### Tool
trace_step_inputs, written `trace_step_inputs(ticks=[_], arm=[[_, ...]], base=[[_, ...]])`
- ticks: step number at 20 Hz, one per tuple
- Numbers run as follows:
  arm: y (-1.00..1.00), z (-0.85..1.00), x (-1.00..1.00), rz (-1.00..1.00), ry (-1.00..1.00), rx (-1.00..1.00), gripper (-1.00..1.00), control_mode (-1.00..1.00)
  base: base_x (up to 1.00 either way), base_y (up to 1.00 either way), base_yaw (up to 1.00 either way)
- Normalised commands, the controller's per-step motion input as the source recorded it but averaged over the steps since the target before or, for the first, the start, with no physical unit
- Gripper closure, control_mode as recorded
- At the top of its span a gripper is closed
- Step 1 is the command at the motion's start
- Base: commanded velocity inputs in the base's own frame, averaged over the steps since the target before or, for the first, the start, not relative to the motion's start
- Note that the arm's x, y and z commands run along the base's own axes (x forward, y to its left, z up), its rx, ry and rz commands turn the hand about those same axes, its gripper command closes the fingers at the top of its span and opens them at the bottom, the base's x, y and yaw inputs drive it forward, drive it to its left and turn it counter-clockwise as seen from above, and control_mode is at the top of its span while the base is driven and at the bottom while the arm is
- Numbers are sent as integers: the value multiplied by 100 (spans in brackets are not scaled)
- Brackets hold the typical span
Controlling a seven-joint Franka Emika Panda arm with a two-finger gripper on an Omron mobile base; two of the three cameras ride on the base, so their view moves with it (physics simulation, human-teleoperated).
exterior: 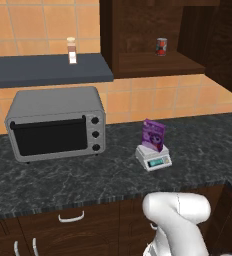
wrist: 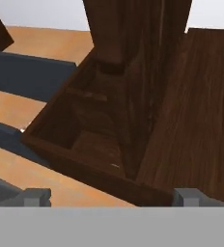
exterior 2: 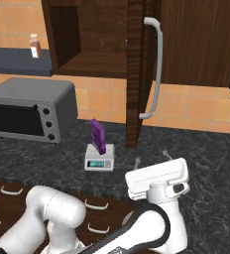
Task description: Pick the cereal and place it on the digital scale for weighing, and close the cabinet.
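One purple cereal box (exterior: 153, 135) is being seen standing upright on one digital scale (exterior: 154, 158), which is sitting on the dark speckled counter (exterior: 63, 175) just right of one grey toaster oven (exterior: 55, 122). One cabinet (exterior 2: 87, 34) is being shown with its door (exterior 2: 136, 74) swung open, edge-on in the right base view, its long silver bar handle (exterior 2: 155, 69) facing the arm; the door is hanging above the counter just right of the scale. One red and dark can (exterior: 161, 46) is being seen on the cabinet shelf. One small bottle (exterior: 72, 50) is standing on the dark wall shelf (exterior: 48, 70) above the toaster oven. Curved drawer handles (exterior: 71, 217) are being counted as several below the counter edge. The gripper (exterior 2: 151, 159) is being held low over the counter, right of the scale and below the door, jaws spread wide with nothing between them. In the hand view, the two fingertips (wrist: 36, 195) are being pointed at the open cabinet interior and door edge.
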Motion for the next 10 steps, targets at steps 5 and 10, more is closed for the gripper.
trace_step_inputs(ticks=[5,10], arm=[[-94,0,11,0,-14,-4,-100,-100],[-52,23,26,-1,-14,0,-100,-100]], base=[[0,0,0],[0,0,0]])
